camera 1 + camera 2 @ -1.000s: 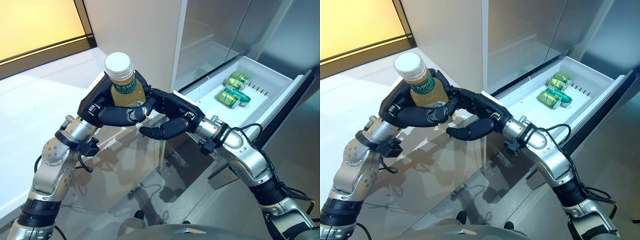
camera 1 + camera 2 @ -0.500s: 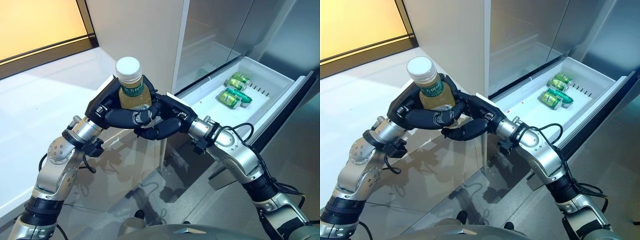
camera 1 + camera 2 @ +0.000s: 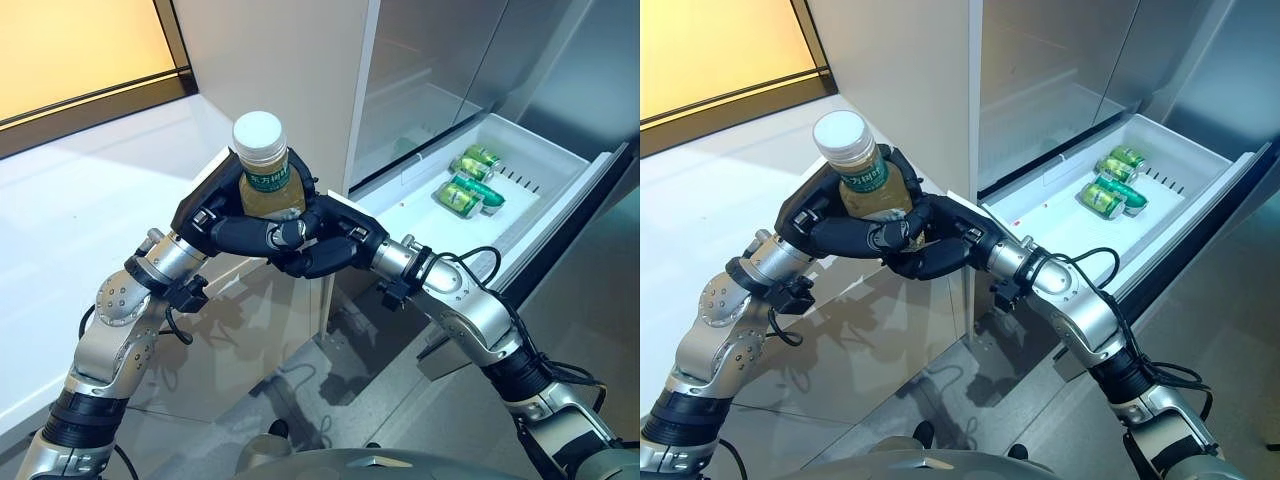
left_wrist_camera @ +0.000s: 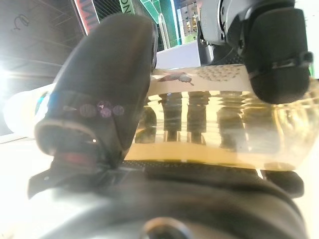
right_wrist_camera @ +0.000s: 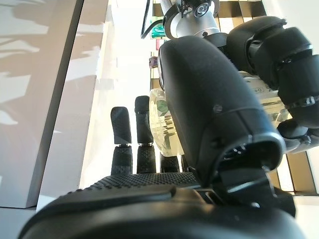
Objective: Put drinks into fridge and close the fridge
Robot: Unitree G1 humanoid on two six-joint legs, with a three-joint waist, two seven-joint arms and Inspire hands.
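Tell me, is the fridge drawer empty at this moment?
No, several green cans lie on their sides in the open white fridge drawer.

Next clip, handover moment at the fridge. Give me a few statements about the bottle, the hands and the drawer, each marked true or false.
1. The left hand is curled round the bottle. True.
2. The bottle has no cap. False: a white cap sits on top of it.
3. The right hand is down in the fridge drawer. False: it is up at the bottle's base, against the left hand's fingers, with its thumb and fingers closing round the bottle.
4. The fridge drawer stands pulled out. True.
5. The drawer holds only one can. False: several green cans lie together in it.
6. The bottle holds a yellowish drink. True.
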